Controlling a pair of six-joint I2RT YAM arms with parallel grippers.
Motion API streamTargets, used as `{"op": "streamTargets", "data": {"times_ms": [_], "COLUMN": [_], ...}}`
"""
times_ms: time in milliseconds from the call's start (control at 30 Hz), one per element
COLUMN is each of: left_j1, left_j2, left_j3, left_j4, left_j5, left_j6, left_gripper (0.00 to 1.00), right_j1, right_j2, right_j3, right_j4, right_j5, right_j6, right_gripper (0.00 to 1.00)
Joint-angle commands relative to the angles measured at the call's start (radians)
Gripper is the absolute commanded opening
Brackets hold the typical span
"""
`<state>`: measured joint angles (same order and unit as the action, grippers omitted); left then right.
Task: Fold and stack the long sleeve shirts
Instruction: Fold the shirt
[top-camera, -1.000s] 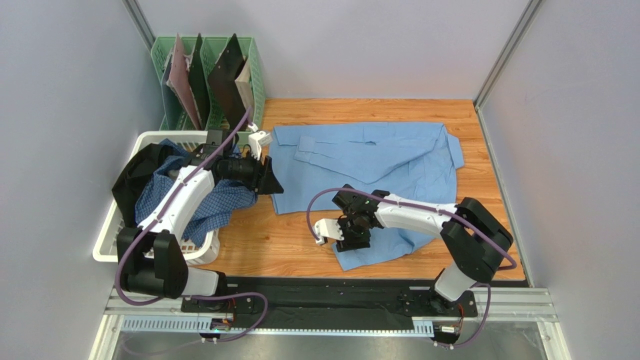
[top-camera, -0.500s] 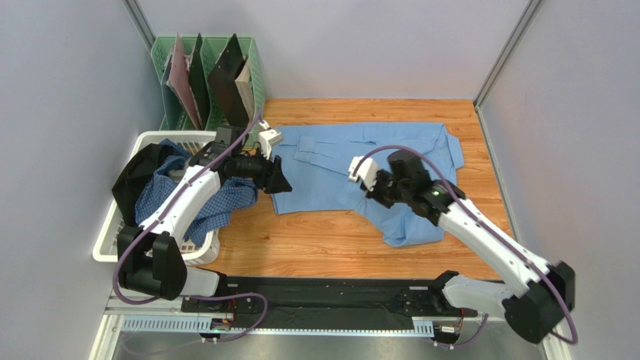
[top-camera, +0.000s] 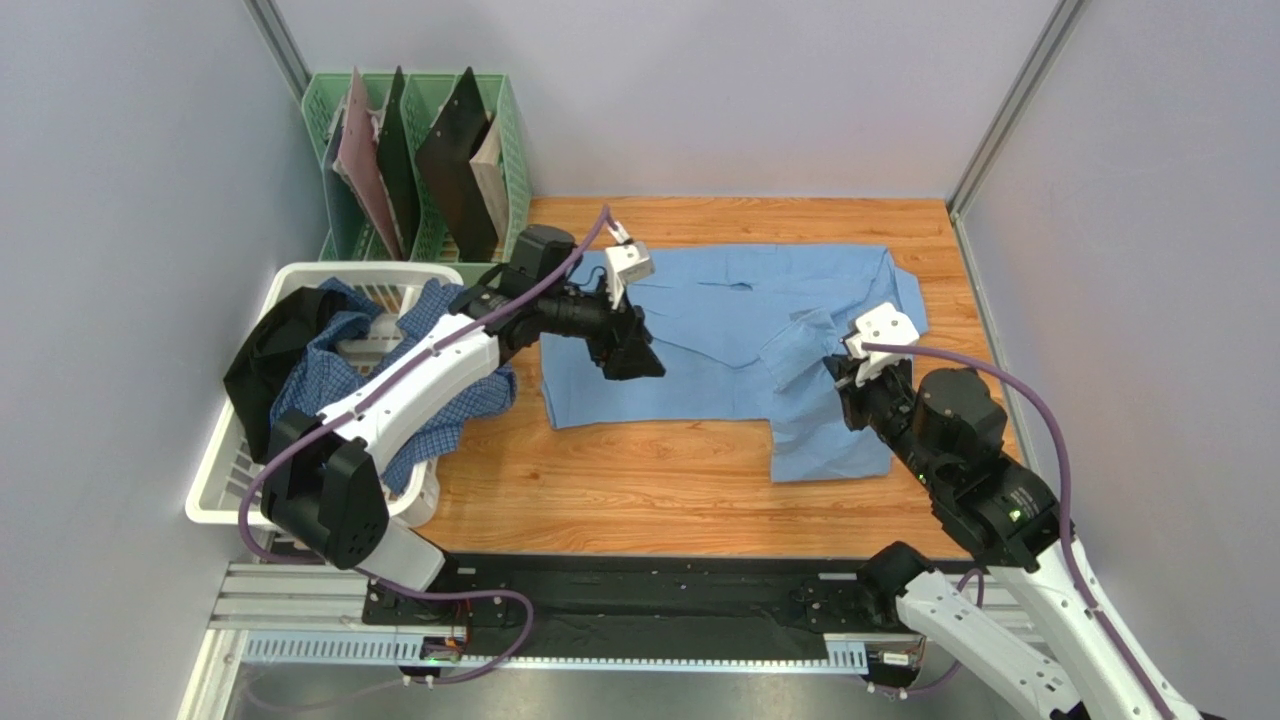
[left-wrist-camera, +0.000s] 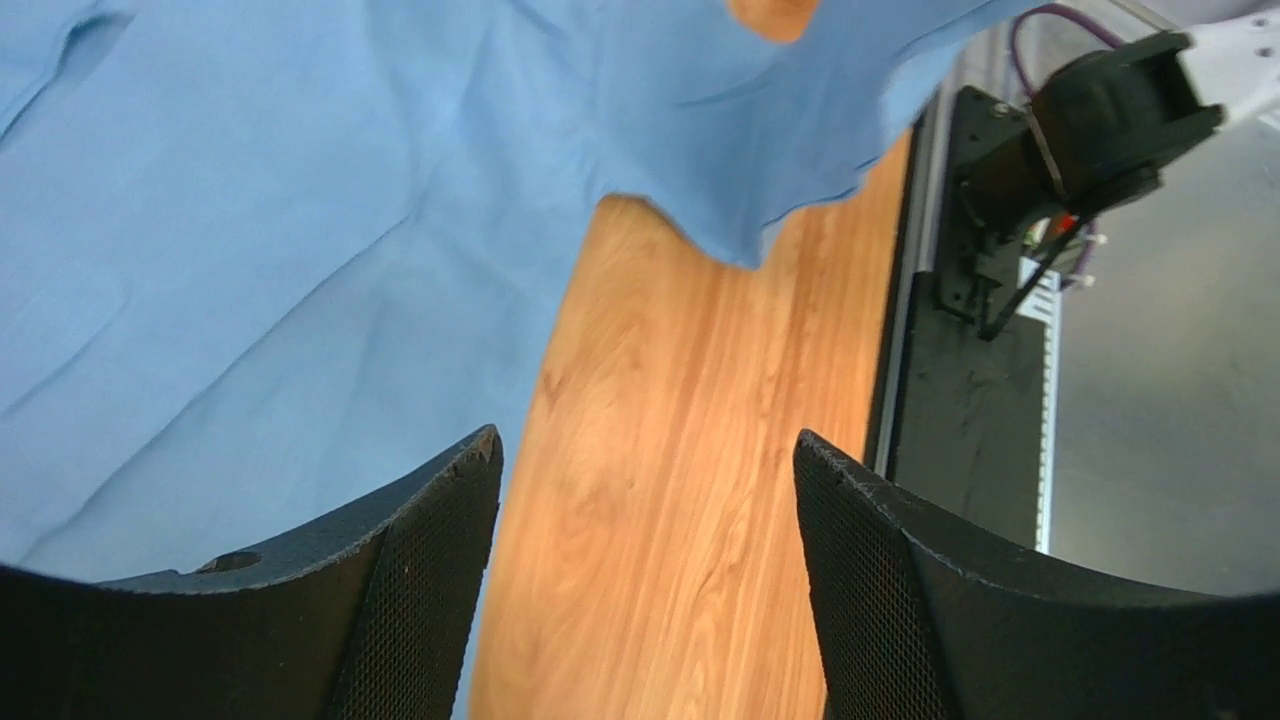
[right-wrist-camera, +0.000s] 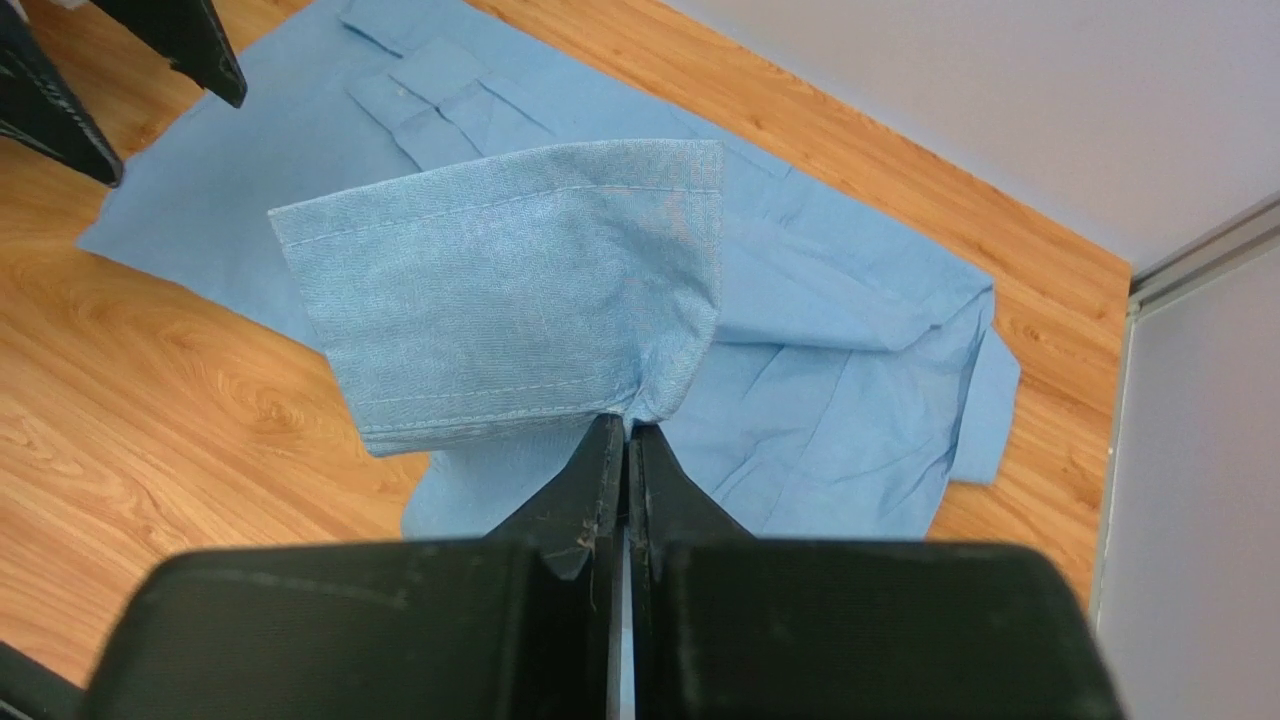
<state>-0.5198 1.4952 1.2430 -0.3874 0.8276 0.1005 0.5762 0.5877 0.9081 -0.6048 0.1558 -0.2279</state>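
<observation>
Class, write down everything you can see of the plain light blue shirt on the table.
The light blue shirt is soft, plain woven cloth with stitched cuffs. It lies spread and slightly creased across the far half of the wooden table, with its right side bunched and partly folded over. One sleeve cuff is raised off the rest, pinched in the shut jaws of the right gripper. The left gripper hangs with jaws open over the shirt's near edge, gripping nothing.
</observation>
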Motion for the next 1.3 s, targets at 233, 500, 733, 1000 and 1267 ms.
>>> {"op": "streamTargets", "data": {"times_ms": [233, 500, 733, 1000, 1267], "left_j1": [-0.076, -0.023, -0.020, -0.028, -0.031], "left_j2": [0.120, 0.145, 0.209, 0.215, 0.123], "left_j3": [0.147, -0.122, -0.185, -0.211, -0.254], "left_j4": [-0.462, -0.380, -0.252, -0.255, -0.335], "left_j5": [-0.296, -0.550, -0.665, -0.647, -0.579], "left_j6": [0.608, 0.811, 0.874, 0.893, 0.924], "left_gripper": [0.57, 0.59, 0.60, 0.33, 0.00], "right_j1": [0.001, -0.009, -0.009, -0.009, -0.027], "right_j2": [0.013, 0.086, 0.063, 0.017, -0.060], "right_j3": [0.099, 0.224, 0.314, 0.368, 0.382], "right_j4": [0.068, 0.116, 0.051, -0.070, -0.220], "right_j5": [0.106, 0.131, 0.151, 0.130, 0.044], "right_j6": [-0.047, -0.143, -0.142, -0.130, -0.100], "right_gripper": [0.00, 0.00, 0.00, 0.00, 0.00]}}
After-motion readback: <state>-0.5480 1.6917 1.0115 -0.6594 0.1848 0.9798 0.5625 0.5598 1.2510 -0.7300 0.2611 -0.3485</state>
